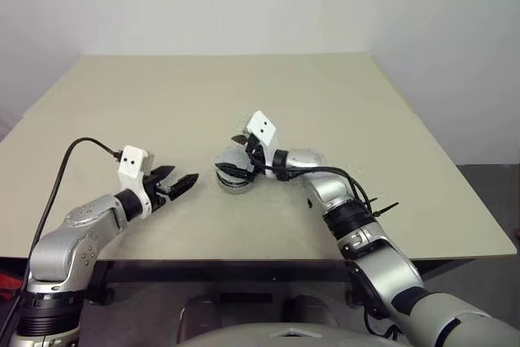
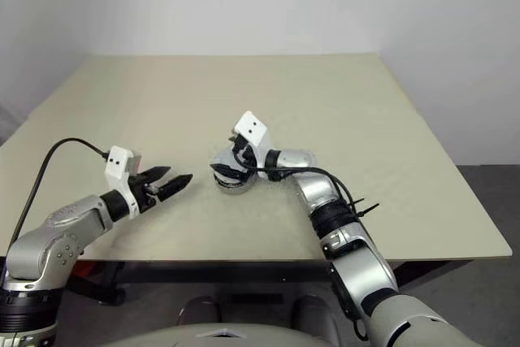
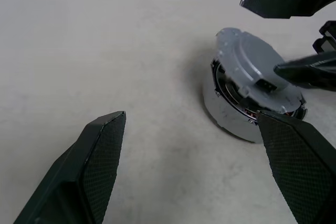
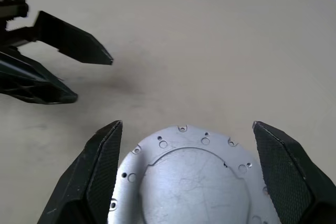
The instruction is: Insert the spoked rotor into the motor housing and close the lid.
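Head views: left gripper (image 1: 180, 184) is seen nearest, at 8 o'clock on the tabletop (image 1: 366, 103), fingers spread, nothing held. Motor housing (image 1: 231, 180) sits near centre; right gripper (image 1: 240, 158) is hung over it from 3 o'clock, fingers spread either side, nothing pinched.

Left wrist view: lid (image 3: 253, 66) is seen down on the motor housing but tilted, with a dark gap left at the near edge. Spoked rotor cannot be made out; it is judged to be inside.

Right wrist view: lid's flat top with its ring of small holes is shown between the spread fingers (image 4: 97, 166); the gap is hidden here.

Risk: lid may be left unseated or popped back if released without a downward press; housing may be nudged sideways by a retreating finger.
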You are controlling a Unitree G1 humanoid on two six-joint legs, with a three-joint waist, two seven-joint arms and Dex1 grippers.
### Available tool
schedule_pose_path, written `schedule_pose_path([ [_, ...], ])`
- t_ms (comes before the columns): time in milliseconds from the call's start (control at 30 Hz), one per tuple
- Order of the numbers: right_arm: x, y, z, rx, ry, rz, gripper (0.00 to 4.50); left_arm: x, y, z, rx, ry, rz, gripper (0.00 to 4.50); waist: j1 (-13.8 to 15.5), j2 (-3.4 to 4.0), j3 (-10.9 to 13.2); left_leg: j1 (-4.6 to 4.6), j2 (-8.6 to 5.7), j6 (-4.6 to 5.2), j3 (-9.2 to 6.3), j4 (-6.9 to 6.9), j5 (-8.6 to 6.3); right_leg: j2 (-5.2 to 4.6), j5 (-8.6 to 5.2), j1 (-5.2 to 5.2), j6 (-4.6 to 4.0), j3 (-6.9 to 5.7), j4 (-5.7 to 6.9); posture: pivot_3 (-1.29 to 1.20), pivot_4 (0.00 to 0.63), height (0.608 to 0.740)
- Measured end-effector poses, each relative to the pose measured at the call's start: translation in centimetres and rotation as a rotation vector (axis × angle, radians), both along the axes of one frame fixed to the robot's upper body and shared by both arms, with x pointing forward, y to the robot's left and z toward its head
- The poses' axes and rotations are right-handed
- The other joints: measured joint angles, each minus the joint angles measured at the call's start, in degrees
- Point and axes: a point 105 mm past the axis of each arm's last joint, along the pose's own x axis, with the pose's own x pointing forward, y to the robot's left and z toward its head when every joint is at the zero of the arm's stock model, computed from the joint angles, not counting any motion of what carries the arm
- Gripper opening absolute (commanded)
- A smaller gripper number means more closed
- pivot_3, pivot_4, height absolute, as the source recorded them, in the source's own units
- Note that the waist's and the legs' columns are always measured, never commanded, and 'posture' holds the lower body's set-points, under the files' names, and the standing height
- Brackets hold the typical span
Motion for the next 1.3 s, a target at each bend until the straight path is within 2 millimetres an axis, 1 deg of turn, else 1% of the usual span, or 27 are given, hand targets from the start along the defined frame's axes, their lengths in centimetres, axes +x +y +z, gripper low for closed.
schedule_pose_path([
  [233, 0.0, -0.1, -1.2, -0.016, 0.021, -0.008, 4.47, 0.2, 0.2, 0.1, 0.005, 0.0, 0.003, 4.25, -0.1, 0.0, 0.0, 0.0, 0.0, 0.0, 0.0, 0.0, 0.0, 0.0, 0.03, 0.0, -0.04, 0.0, 0.0, 0.0, 0.0, 0.74],
  [367, 0.0, -0.6, -2.3, -0.049, 0.045, -0.005, 4.47, 0.2, 0.2, 0.1, 0.006, -0.001, 0.004, 4.25, -0.07, 0.0, 0.0, -0.02, 0.0, 0.0, 0.0, 0.0, 0.0, 0.0, 0.04, 0.0, -0.06, 0.0, 0.0, 0.0, 0.0, 0.74],
  [533, 0.1, -1.2, -2.9, -0.067, 0.053, -0.006, 4.47, 0.2, 0.2, 0.1, 0.006, 0.0, 0.005, 4.25, -0.12, 0.0, 0.0, 0.01, 0.0, 0.0, 0.0, 0.0, 0.0, 0.01, 0.03, 0.0, -0.06, 0.0, 0.01, 0.0, 0.0, 0.74],
  [700, 0.2, -1.2, -3.1, -0.068, 0.044, -0.008, 4.47, 0.2, 0.2, 0.1, 0.006, 0.0, 0.006, 4.25, -0.15, -0.01, 0.0, 0.03, 0.0, 0.0, 0.0, 0.01, 0.0, 0.0, 0.03, 0.01, -0.04, 0.0, 0.02, 0.0, 0.0, 0.74],
  [800, 0.3, -1.3, -3.1, -0.061, 0.046, -0.016, 3.83, 0.2, 0.2, 0.1, 0.006, 0.0, 0.006, 4.25, -0.14, -0.01, 0.0, 0.04, 0.0, 0.0, 0.0, 0.01, 0.0, 0.0, 0.03, 0.01, -0.05, 0.01, 0.05, 0.0, 0.0, 0.74],
  [867, 0.3, -1.2, -3.1, -0.061, 0.047, -0.014, 3.22, 0.2, 0.2, 0.1, 0.008, 0.0, 0.006, 4.25, -0.11, -0.01, 0.0, 0.04, 0.0, 0.0, 0.0, 0.01, 0.0, 0.0, 0.03, 0.01, -0.04, 0.01, 0.05, 0.0, 0.0, 0.74],
  [900, 0.3, -1.2, -3.1, -0.061, 0.047, -0.013, 3.17, 0.2, 0.3, 0.1, 0.01, 0.0, 0.007, 4.25, -0.11, -0.01, -0.01, 0.04, 0.0, 0.0, 0.0, 0.01, 0.0, 0.0, 0.02, 0.01, -0.04, 0.01, 0.05, 0.0, 0.0, 0.74],
  [1033, 0.2, -1.3, -3.0, -0.067, 0.045, -0.004, 3.17, 0.3, 1.0, 0.3, 0.008, -0.002, 0.03, 4.25, -0.1, -0.01, 0.0, 0.04, 0.0, 0.0, 0.0, 0.01, 0.0, 0.0, 0.02, 0.01, -0.03, 0.01, 0.05, 0.0, 0.0, 0.74],
  [1300, -0.1, -1.7, -2.9, -0.093, 0.055, 0.047, 3.17, 0.0, 2.4, 0.0, 0.019, 0.034, 0.039, 4.25, 0.08, 0.0, 0.0, -0.02, -0.02, 0.02, -0.01, 0.01, -0.01, -0.01, 0.02, 0.01, -0.05, 0.0, 0.0, 0.0, 0.0, 0.74],
])
